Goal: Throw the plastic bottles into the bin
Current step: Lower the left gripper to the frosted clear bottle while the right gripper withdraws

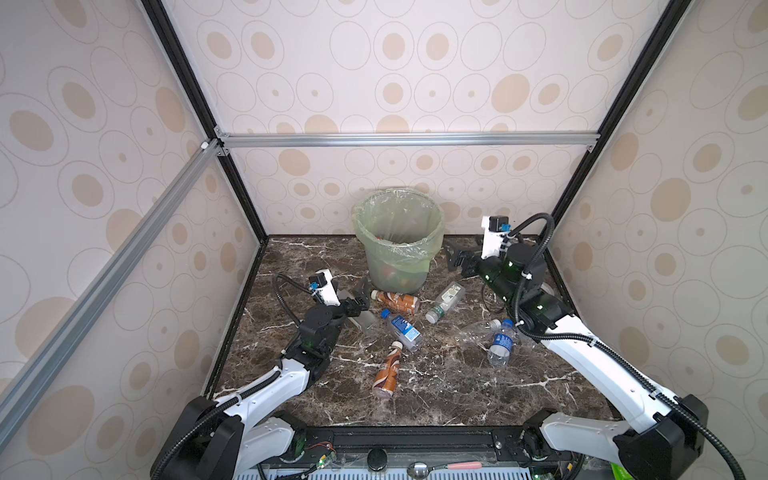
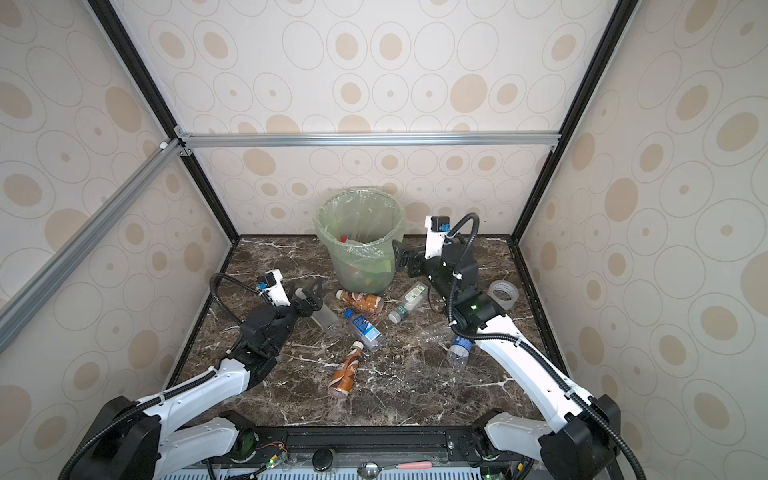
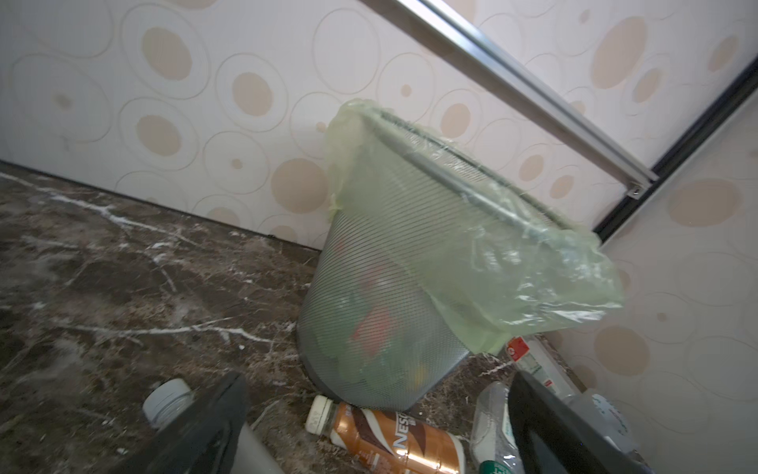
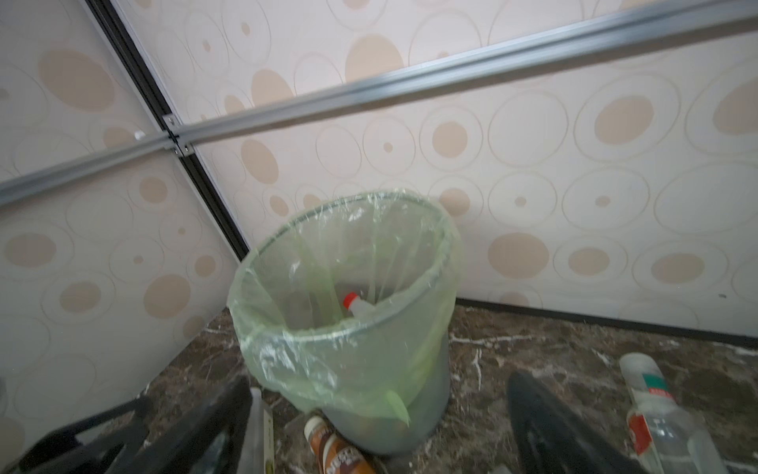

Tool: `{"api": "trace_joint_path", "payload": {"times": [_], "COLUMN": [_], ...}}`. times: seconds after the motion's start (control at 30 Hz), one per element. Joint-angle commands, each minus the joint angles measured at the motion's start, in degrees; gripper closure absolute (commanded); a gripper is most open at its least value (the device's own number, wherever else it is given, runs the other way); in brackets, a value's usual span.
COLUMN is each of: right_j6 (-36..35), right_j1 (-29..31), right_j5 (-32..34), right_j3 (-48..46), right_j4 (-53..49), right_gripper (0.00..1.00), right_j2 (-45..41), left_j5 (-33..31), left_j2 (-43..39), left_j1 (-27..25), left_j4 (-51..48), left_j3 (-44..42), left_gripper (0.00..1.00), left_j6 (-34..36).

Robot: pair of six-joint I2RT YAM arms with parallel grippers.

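R hand [image 1: 454, 260] spread beside bin [image 1: 398, 259], dk marble top [image 1: 440, 388], circle-print walls [image 1: 415, 83]

Brown-labelled bottle [image 3: 393, 445]: letters "NESC" readable on label.

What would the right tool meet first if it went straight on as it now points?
Probably the bin: the open right tool points at its bag-covered near wall, with nothing between them in the right wrist view. Height is hard to judge, so it might catch the rim instead.
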Motion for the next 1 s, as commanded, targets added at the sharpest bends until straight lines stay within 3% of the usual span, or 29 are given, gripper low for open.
{"api": "trace_joint_path", "payload": {"times": [0.0, 0.13, 0.43, 0.97], "right_j6": [1.3, -0.3, -7.0, -9.4], "right_j1": [1.8, 7.2, 15.6, 17.0], "right_j5": [1.6, 4.9, 6.4, 7.3], "right_j3": [-6.8, -15.6, -20.0, -19.8], "right_j4": [0.4, 7.1, 16.0, 16.1], "right_gripper": [0.00, 0.00, 0.00, 0.00], "right_j2": [-5.4, -7.2, -4.6, -2.6], "left_j5": [-3.0, -2.0, 1.2, -0.4], "left_j2": [3.3, 7.7, 14.2, 28.4], "left_j1": [1.8, 2.2, 3.5, 4.7], "left_j4": [-6.6, -5.8, -8.6, -26.2], "left_j3": [2.6, 2.5, 6.0, 18.7], "left_gripper": [0.01, 0.01, 0.01, 0.01], "left_j6": [-6.8, -6.8, -6.3, -7.6]}}
